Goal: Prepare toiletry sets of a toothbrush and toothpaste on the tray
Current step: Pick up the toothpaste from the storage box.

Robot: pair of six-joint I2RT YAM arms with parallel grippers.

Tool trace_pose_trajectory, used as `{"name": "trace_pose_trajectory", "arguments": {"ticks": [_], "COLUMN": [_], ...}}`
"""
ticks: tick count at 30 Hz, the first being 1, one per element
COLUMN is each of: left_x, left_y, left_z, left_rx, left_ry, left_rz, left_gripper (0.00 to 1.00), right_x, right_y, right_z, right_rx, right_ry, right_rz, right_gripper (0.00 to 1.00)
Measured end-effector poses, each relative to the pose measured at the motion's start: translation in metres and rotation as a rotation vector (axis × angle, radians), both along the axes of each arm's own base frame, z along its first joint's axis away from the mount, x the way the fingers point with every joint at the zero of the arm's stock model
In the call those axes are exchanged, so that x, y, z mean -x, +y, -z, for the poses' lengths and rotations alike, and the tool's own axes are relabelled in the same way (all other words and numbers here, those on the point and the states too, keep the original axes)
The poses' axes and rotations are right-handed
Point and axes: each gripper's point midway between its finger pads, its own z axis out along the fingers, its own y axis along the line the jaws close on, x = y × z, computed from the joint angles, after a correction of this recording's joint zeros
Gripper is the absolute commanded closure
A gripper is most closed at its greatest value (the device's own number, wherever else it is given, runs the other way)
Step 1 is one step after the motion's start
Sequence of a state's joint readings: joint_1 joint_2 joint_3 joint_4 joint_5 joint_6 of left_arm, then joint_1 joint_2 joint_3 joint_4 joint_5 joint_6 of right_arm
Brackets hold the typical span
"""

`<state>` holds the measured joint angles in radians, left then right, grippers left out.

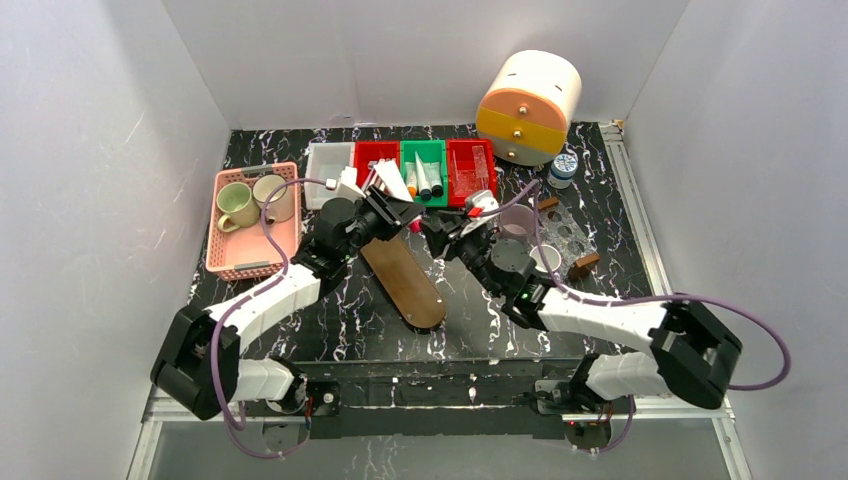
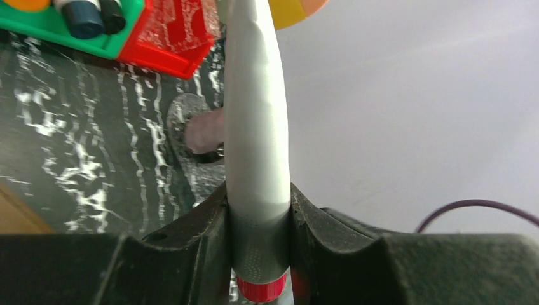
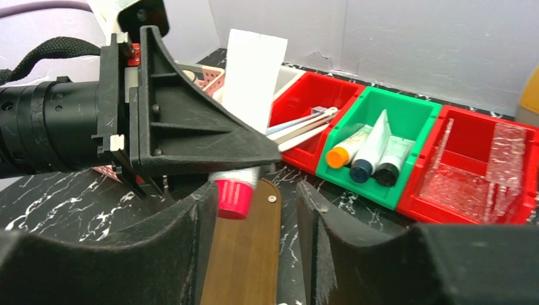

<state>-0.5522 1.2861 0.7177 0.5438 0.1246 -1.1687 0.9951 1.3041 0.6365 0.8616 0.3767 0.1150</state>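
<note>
The left pincer pinches a red-capped white toothpaste tube over the far end of the brown oval wooden tray; the right pincer stands spread and empty beside its cap.

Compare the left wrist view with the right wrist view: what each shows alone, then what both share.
Left wrist only: a pale pink cup. Right wrist only: toothbrushes, lying in a red bin. Both: the red-capped tube, the green bin, and the other red bin, holding clear plastic.
</note>
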Motion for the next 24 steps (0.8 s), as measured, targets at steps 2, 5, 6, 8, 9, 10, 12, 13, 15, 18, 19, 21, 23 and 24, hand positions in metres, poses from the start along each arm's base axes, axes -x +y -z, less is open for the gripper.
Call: {"name": "trace_pose_trajectory", "arguments": {"ticks": [2,5,6,8,9,10,12,13,15,18,19,21,23,24], "left_x": [0.000,0.003,0.005,0.009,0.012,0.015,0.021,0.024,0.029,0.036,0.038,0.043,0.049,0.052], "left_y": [0.005,0.012,0.013,0.015,0.015,0.015,0.015,0.015,0.014,0.012,0.011,0.010,0.009,0.007], "left_z": [0.005,0.014,0.017,0.021,0.021,0.022,0.019,0.017,0.011,0.001,-0.002,-0.008,-0.011,-0.013], "left_rx": [-0.062,-0.164,-0.198,-0.253,-0.278,-0.302,-0.341,-0.359,-0.389,-0.436,-0.449,-0.477,-0.496,-0.505], "left_ry": [-0.028,-0.065,-0.078,-0.108,-0.125,-0.143,-0.185,-0.208,-0.252,-0.323,-0.342,-0.389,-0.428,-0.449], "left_rz": [0.006,0.030,0.043,0.076,0.095,0.116,0.156,0.178,0.219,0.287,0.304,0.349,0.392,0.419], "left_gripper": [0.82,0.83,0.84,0.84,0.84,0.84,0.84,0.84,0.84,0.84,0.84,0.84,0.84,0.84], "right_x": [0.002,0.009,0.011,0.016,0.019,0.021,0.021,0.020,0.016,0.006,0.005,0.002,0.005,0.006], "right_y": [-0.008,-0.018,-0.020,-0.024,-0.025,-0.026,-0.029,-0.031,-0.036,-0.048,-0.050,-0.055,-0.056,-0.054], "right_z": [-0.004,-0.003,-0.002,0.003,0.003,0.003,-0.001,-0.005,-0.014,-0.032,-0.036,-0.045,-0.051,-0.052], "right_rx": [0.016,0.058,0.072,0.114,0.133,0.147,0.174,0.181,0.186,0.168,0.162,0.147,0.137,0.134], "right_ry": [0.007,0.027,0.034,0.059,0.068,0.077,0.098,0.108,0.125,0.152,0.157,0.174,0.185,0.191], "right_rz": [0.004,-0.003,-0.009,-0.030,-0.048,-0.061,-0.092,-0.106,-0.135,-0.178,-0.192,-0.230,-0.281,-0.308], "right_gripper": [0.37,0.32,0.30,0.30,0.29,0.29,0.29,0.29,0.29,0.28,0.28,0.27,0.26,0.26]}}
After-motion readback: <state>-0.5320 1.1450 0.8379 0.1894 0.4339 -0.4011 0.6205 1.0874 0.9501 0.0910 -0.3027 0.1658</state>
